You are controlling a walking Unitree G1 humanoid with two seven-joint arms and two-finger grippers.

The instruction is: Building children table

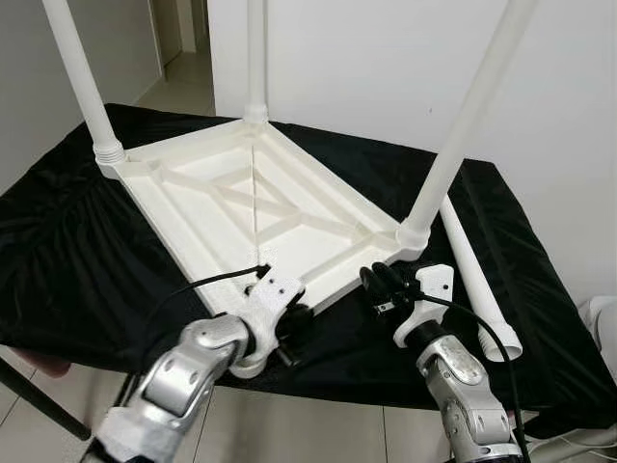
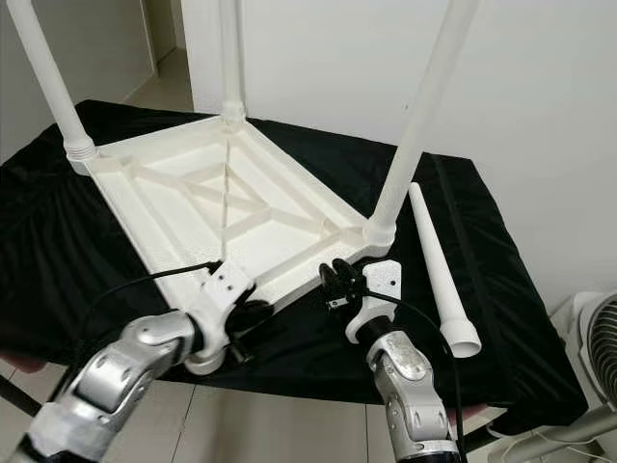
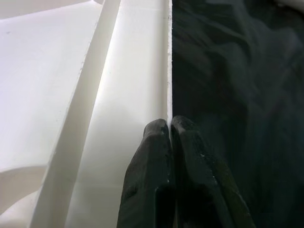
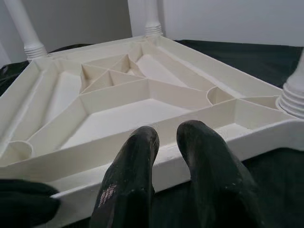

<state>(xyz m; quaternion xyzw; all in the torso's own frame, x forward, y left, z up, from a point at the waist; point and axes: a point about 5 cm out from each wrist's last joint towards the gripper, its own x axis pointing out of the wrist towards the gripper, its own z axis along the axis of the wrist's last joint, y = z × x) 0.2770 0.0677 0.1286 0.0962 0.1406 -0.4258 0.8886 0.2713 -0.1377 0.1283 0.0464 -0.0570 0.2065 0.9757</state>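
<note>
Black cloth (image 1: 77, 251) carries the upturned tabletop (image 1: 241, 207); left gripper (image 3: 169, 124) clamps its near rim, right gripper (image 4: 166, 137) hovers parted nearby.

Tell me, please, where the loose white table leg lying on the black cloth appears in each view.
Left eye view: loose leg lies at right, past the right gripper.
Right eye view: loose leg lies right of centre.
Left wrist view: cannot make it out.
Right wrist view: cannot make it out.
Shared landmark: upturned white tabletop.
</note>
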